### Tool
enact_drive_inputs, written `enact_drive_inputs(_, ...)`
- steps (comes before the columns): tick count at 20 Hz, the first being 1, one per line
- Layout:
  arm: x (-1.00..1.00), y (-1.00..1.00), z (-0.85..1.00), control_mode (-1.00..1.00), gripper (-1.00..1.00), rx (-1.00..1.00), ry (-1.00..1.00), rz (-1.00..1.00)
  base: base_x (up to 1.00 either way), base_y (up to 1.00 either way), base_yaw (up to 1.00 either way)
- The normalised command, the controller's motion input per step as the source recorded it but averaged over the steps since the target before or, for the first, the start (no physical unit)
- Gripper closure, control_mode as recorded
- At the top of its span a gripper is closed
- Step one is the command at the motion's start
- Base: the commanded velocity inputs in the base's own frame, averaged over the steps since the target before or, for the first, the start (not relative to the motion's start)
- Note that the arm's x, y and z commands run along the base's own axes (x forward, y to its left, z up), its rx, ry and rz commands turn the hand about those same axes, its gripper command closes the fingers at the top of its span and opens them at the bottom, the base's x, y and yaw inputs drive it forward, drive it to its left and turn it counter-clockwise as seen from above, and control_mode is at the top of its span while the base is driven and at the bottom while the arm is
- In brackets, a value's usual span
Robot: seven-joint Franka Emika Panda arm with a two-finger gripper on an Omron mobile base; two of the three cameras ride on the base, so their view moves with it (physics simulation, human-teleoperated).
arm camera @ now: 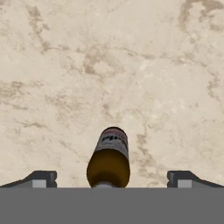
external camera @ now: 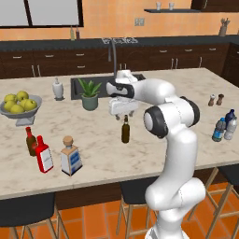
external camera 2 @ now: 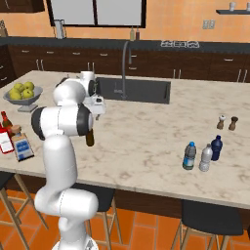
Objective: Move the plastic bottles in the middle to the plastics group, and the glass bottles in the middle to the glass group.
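The slim dark brown long-necked bottle [external camera: 125, 132] [arm camera: 109, 158] stands upright mid-counter, half hidden by my arm in the right base view [external camera 2: 90, 137]. My gripper [external camera: 124, 113] [arm camera: 111, 179] hangs open right above it, fingers wide apart on either side of its top, not touching. The squarish clear cork-stoppered bottle [external camera: 70, 157] [external camera 2: 21, 145] stands beside the flat red bottle [external camera: 44, 157] and the short brown bottle [external camera: 31, 140] at the left. The blue-labelled water bottle [external camera: 218, 130] [external camera 2: 189, 156] stands by the dark blue bottle [external camera 2: 216, 148] and the pale clear bottle [external camera 2: 205, 157] at the right.
A bowl of green apples [external camera: 21, 108], a white dispenser [external camera: 58, 88] and a potted plant [external camera: 89, 95] stand at the back left beside the sink [external camera: 105, 84] and its tap. Salt and pepper shakers [external camera: 215, 99] sit back right. Stools line the counter's near edge.
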Motion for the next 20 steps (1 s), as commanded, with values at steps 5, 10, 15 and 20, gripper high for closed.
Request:
enact_drive_inputs(5, -0.24, 0.0, -0.14, -1.0, -1.0, 0.0, 0.0, 0.0, 0.0, 0.0, 0.0)
enact_drive_inputs(10, -0.14, -0.02, -0.08, -1.0, -1.0, 0.0, 0.0, 0.0, 0.0, 0.0, 0.0)
enact_drive_inputs(15, 0.0, -0.01, 0.0, -1.0, -1.0, 0.0, 0.0, 0.0, 0.0, 0.0, 0.0)
enact_drive_inputs(20, 0.0, 0.0, 0.13, -1.0, -1.0, 0.0, 0.0, 0.0, 0.0, 0.0, 0.0)
